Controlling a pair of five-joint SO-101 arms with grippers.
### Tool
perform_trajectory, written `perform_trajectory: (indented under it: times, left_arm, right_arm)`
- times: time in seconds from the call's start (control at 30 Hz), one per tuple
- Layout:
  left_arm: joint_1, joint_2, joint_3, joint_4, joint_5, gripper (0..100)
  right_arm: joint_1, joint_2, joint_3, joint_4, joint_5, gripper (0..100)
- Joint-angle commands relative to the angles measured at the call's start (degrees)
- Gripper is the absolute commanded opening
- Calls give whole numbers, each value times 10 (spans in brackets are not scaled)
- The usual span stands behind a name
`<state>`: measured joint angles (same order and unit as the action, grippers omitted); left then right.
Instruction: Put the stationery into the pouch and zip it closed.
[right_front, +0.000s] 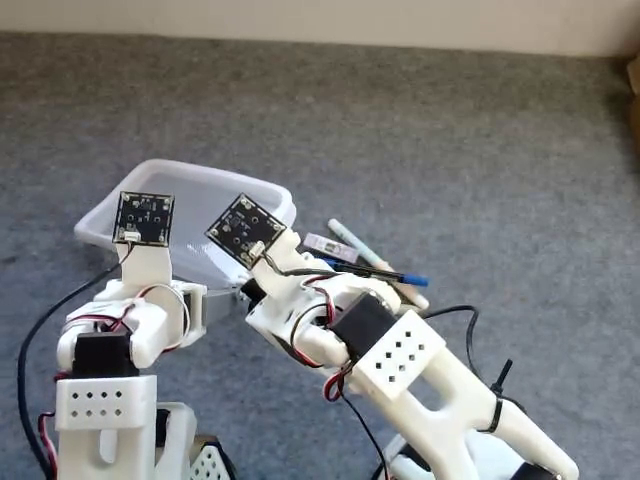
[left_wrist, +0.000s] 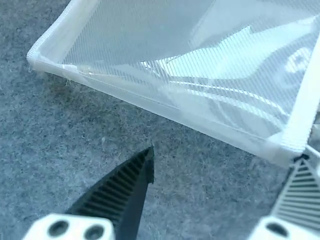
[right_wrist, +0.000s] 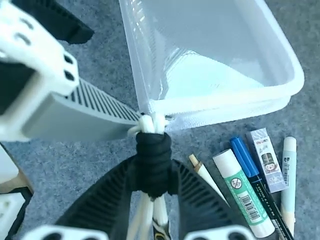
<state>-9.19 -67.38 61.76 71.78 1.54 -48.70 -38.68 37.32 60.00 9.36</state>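
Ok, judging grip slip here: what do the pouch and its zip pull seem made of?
The pouch looks like translucent white mesh-reinforced plastic, perhaps vinyl: fine grid lines, glossy glare. The zip pull: black woven cord over white string, matte, fibrous.

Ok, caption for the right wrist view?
Right gripper shut on the black zip pull at the pouch corner, stationery lying alongside on carpet.

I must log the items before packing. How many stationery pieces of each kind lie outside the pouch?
Pens: 2 (blue-capped pen, pale pen)
Glue stick: 1
Small printed block: 1
Thin cream stick: 1
Total: 5
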Motion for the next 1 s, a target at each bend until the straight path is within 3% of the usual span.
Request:
perform_trajectory:
  times: [0.0,0.23,0.57,0.97]
  left_arm:
    - [-3,-9,-16,6,20,377]
    - [-7,-36,-19,5,40,373]
    - [-25,-225,27,34,47,377]
    - [-23,-231,38,38,16,373]
  right_arm:
    - [-5,-23,-68,0,-27,5]
    - [-7,-23,-78,0,-40,5]
    - [-8,-22,-78,-3,-57,5]
    - [-8,-22,-79,-14,-57,5]
